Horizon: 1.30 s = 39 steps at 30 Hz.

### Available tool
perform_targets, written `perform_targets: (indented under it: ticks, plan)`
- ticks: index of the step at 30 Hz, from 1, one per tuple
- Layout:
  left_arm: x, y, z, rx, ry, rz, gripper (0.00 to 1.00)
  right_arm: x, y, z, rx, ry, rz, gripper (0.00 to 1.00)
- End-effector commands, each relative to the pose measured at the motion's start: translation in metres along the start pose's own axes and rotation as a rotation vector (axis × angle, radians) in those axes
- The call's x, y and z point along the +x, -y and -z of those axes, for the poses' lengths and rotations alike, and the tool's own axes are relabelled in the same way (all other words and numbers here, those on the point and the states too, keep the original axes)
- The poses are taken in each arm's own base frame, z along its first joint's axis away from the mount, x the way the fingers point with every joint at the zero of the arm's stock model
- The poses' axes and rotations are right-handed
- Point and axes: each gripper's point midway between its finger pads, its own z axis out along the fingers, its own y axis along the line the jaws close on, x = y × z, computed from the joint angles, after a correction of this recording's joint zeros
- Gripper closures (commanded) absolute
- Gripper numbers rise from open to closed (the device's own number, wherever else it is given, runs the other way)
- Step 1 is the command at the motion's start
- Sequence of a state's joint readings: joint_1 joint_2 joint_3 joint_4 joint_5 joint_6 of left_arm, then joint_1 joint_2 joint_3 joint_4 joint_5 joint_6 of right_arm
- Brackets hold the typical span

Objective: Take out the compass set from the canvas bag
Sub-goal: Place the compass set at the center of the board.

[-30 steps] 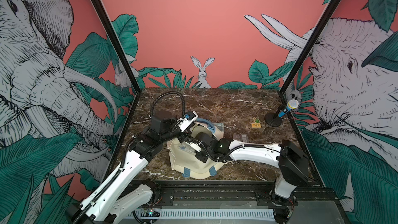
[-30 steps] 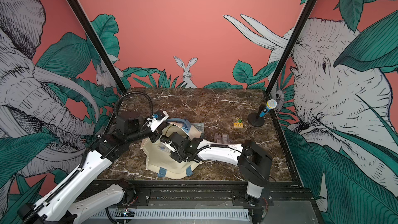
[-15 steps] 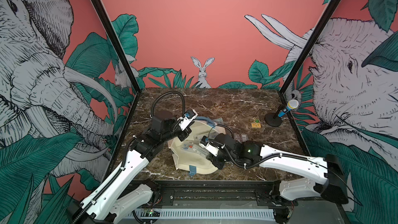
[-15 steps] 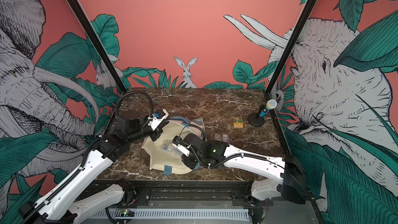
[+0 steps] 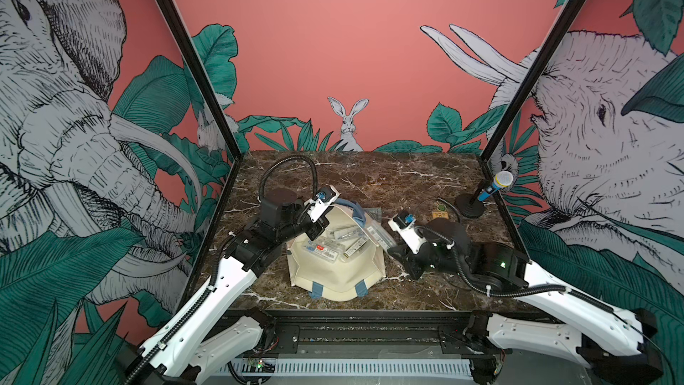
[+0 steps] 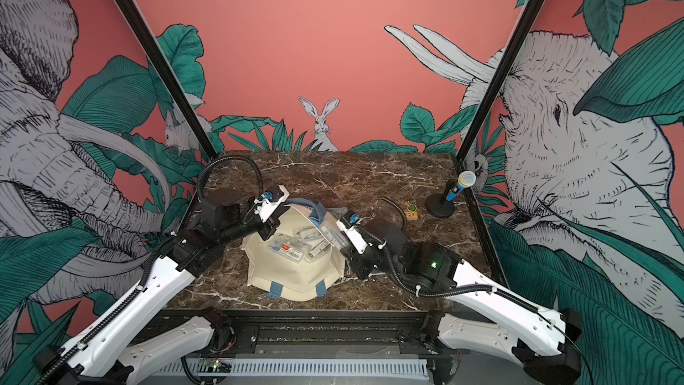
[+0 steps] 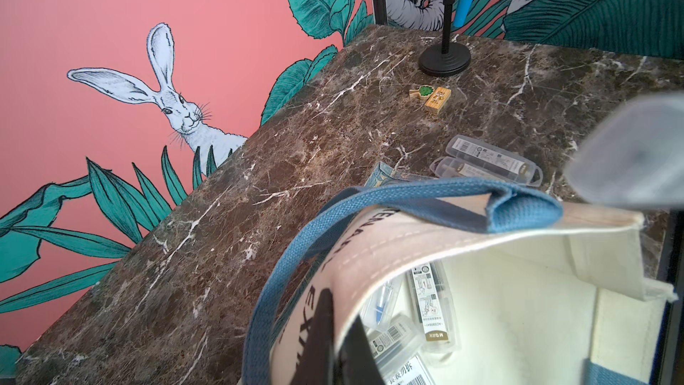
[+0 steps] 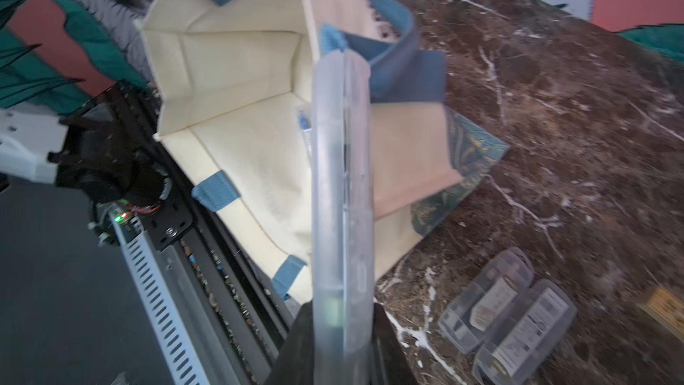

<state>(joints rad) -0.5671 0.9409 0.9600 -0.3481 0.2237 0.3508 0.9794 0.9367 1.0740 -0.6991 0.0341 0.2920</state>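
Canvas bag (image 5: 333,275) – on side near front edge of table (image 5: 407,179), mouth frontward, teal base toward far edge; side lettering legible only as "EX". Left end effector (image 7: 340,331) pinches upper rim, arm bent in from front left. Right end effector (image 8: 340,312) clamps compass set (image 8: 340,179) – translucent case on edge at bag's right rim, long axis toward far left corner. Two more cases (image 7: 492,159) on table beyond.

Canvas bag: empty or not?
Not empty. Several clear cases lie inside the canvas bag, visible through its open mouth in both top views.
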Motion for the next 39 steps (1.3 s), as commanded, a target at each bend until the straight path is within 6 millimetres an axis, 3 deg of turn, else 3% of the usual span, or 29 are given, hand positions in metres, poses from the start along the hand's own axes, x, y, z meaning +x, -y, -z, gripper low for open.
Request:
perform_targets:
  ticks: [1, 5, 11, 17, 22, 28, 39]
  plan:
    - [-0.029, -0.006, 0.007, -0.027, 0.111, -0.020, 1.00, 0.001, 0.034, 0.018, 0.098, 0.043, -0.099, 0.91]
    - [-0.028, -0.006, 0.005, -0.021, 0.107, -0.019, 1.00, 0.001, 0.057, 0.024, 0.144, 0.086, -0.187, 0.90]
    - [-0.027, -0.005, 0.006, -0.019, 0.097, -0.027, 1.00, 0.050, 0.133, 0.016, 0.345, 0.046, -0.443, 0.90]
    - [-0.033, -0.005, 0.007, -0.001, 0.091, -0.036, 1.00, 0.112, 0.177, -0.033, 0.326, -0.057, -0.678, 0.88]
    - [-0.033, -0.003, 0.005, 0.012, 0.095, -0.026, 1.00, 0.142, 0.205, -0.058, 0.379, -0.079, -0.741, 0.85]
    - [-0.030, -0.002, 0.002, 0.015, 0.088, -0.025, 1.00, 0.170, 0.215, -0.074, 0.392, -0.150, -0.768, 0.80]
    - [-0.030, -0.001, 0.002, 0.020, 0.096, -0.021, 1.00, 0.182, 0.218, -0.084, 0.375, -0.190, -0.782, 0.71]
